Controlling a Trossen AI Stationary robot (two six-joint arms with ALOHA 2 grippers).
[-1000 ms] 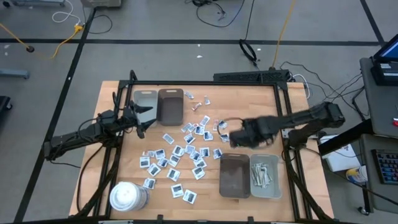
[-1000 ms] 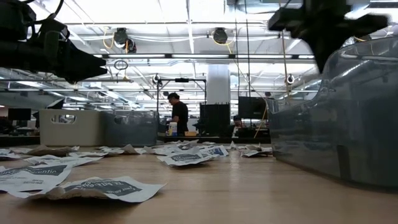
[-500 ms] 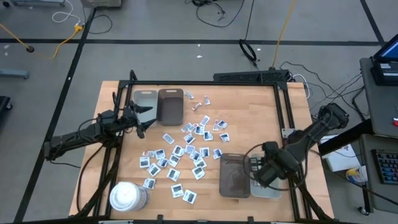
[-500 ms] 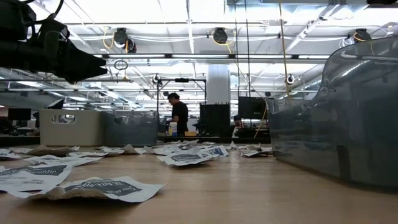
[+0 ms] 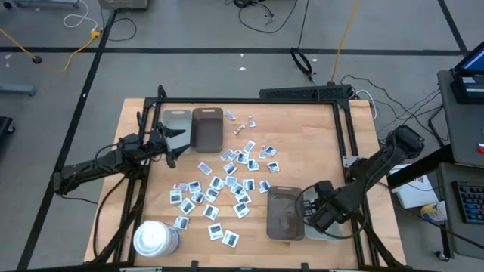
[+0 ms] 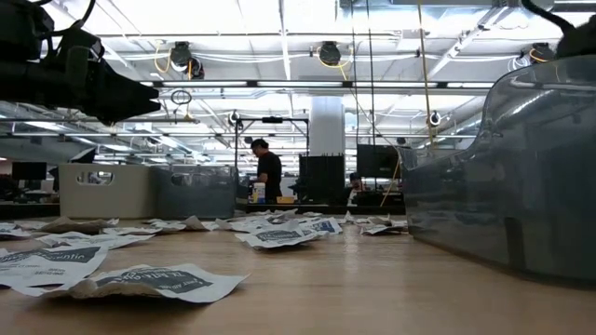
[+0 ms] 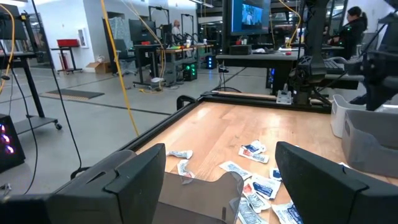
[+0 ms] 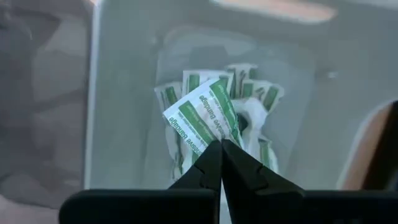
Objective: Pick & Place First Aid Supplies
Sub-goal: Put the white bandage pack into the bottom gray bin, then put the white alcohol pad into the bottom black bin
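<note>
Trouble, as I judged it, sat at the right side of the table, but I read the scene left to right. My left gripper (image 5: 171,143) hung over the table's left edge beside the far grey tray (image 5: 176,122) and the far brown tray (image 5: 207,128), its fingers spread wide and holding nothing. A large white cylinder (image 5: 155,239) stood at the near left corner. Square packets (image 5: 214,186) lay scattered across the middle of the wooden table (image 5: 302,143), some of them overlapping, all still waiting to be sorted.

Further right stood the near brown tray (image 5: 284,213), and against it the near grey tray (image 8: 124,62), over which my right gripper (image 8: 221,163) hovered with its fingers pinched together on one bandage strip (image 8: 202,118) — the strip dangled just above the pile of strips (image 8: 249,99) already in that tray. The risk I saw: the grip caught only the strip's edge, so it might cling to a finger on release and get dragged back out, or flutter over the wall into the brown tray. A low descent could also snag the pile.

Beyond the table was an open lab — racks, monitors, ceiling lights, cables on the floor — and a person (image 6: 269,173) standing far off at a bench.
</note>
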